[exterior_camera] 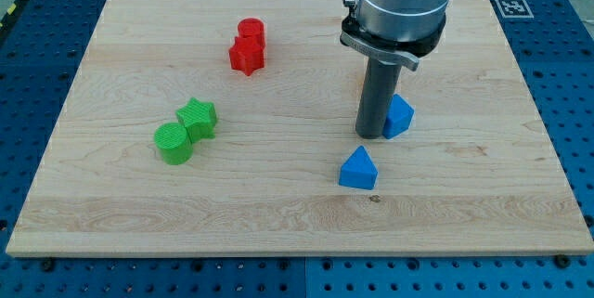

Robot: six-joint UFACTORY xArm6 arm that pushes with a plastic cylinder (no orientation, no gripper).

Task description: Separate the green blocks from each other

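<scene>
While touching, green star block (pixel 198 118) and green cylinder block (pixel 174 143); my tip (pixel 370 136), no jaws, well apart.

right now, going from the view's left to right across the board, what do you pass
green cylinder → green star → red star with the red cylinder right above it → blue triangular block → my tip → blue block touching it

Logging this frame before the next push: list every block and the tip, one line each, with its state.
green cylinder: touching green star
green star: touching green cylinder
red cylinder: against red star
red star: against red cylinder
upper blue block: beside my tip
lower blue block: alone
my tip: far from greens
</scene>
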